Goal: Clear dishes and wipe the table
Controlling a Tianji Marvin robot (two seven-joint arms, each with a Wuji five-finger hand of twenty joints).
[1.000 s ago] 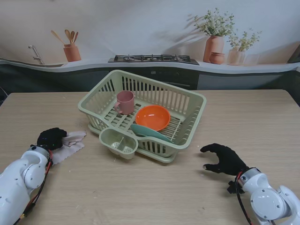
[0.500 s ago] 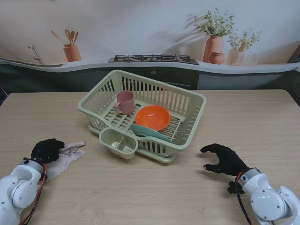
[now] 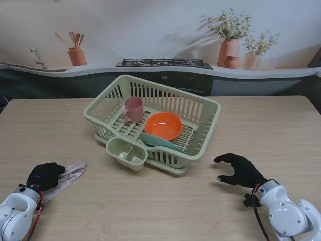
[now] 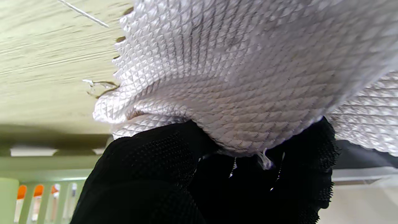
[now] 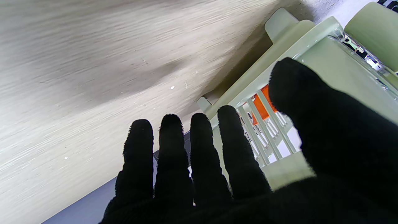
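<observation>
From the stand, my left hand (image 3: pixel 45 175) grips the cloth (image 3: pixel 70 171) and has dragged it across the tabletop (image 3: pixel 165 206) toward me from beside the rack (image 3: pixel 150 120) over the last second, so the wiping stroke is under way; cup (image 3: pixel 134 109), bowl (image 3: pixel 163 125) and plate (image 3: pixel 160 142) already sit in the rack. At my left wrist, fingers (image 4: pixel 149 161) close on bunched cloth (image 4: pixel 248 71) pressed to the wood. At my right wrist, my right hand (image 5: pixel 217 174) is spread, holding nothing, unmoved near the rack (image 5: pixel 311 68).

Waffle-weave cloth (image 4: pixel 248 77), matt wood-grain table (image 3: pixel 150 211)
</observation>
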